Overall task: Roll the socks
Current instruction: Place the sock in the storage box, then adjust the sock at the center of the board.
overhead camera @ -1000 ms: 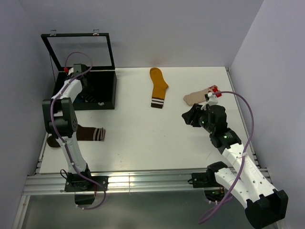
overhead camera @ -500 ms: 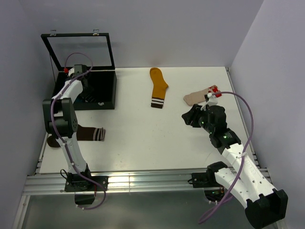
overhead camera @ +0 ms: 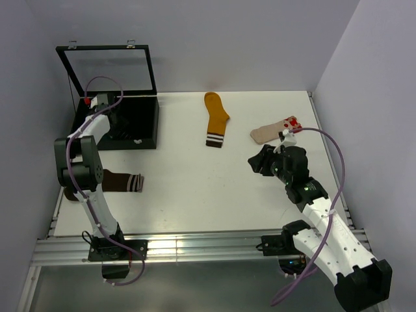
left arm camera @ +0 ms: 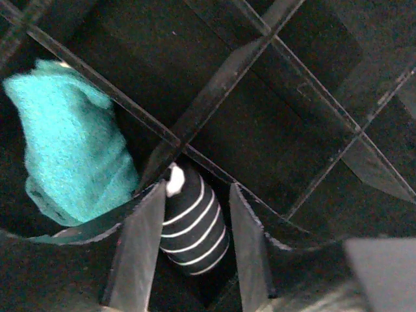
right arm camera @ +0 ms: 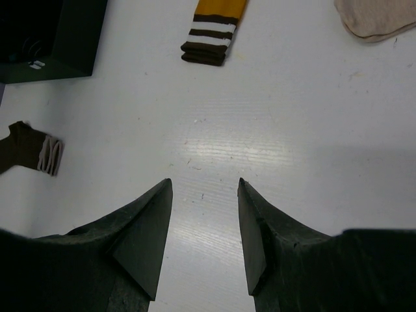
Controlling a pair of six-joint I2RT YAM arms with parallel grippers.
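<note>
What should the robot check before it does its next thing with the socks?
1. striped sock rolled, sitting in a box slot: ok.
2. left hand clear of striped sock: cannot tell.
3. teal sock bundled in the slot beside it: ok.
4. right hand open and empty: ok.
5. mustard sock, beige sock, brown sock rolled: not ok, all lie unrolled.

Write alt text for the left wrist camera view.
A rolled black-and-white striped sock sits in a compartment of a black divided box, between the jaws of the left gripper; whether they grip it cannot be told. A bunched teal sock lies in the neighbouring compartment to its left.
</note>
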